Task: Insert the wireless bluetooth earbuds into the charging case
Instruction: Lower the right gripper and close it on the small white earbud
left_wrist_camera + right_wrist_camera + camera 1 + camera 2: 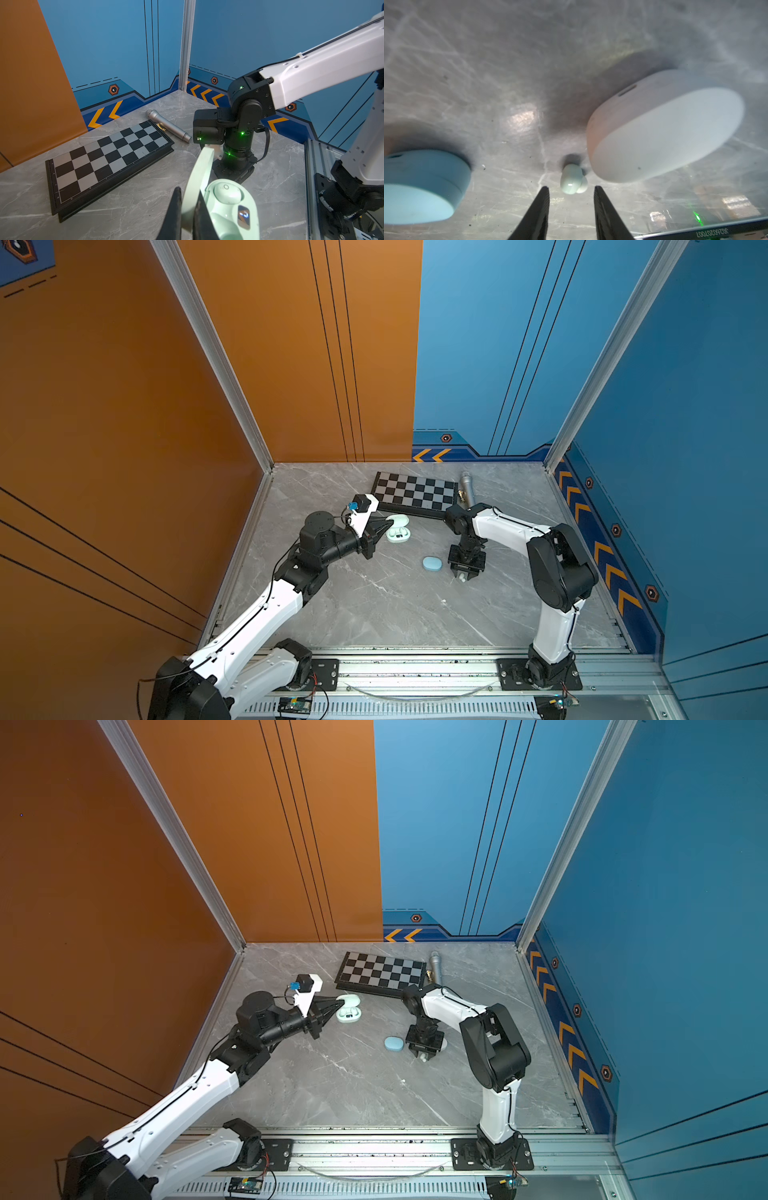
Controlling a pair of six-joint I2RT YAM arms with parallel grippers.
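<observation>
A mint green charging case (398,529) (348,1009) is held open well above the marble table, with a mint earbud (227,192) seated in it. My left gripper (390,523) (188,200) is shut on the case's raised lid (200,172). Further right, my right gripper (463,576) (571,187) points straight down with its jaws open. A small pale mint earbud (572,179) (462,579) lies on the table just at its fingertips, touching neither. In the right wrist view a closed blue case (419,187) (432,563) and a closed white case (664,128) flank that earbud.
A folded chessboard (413,493) lies at the back of the table, and a silver microphone (467,487) rests beside it. Orange and blue walls close in the back and both sides. A metal rail (415,668) with both arm bases runs along the front.
</observation>
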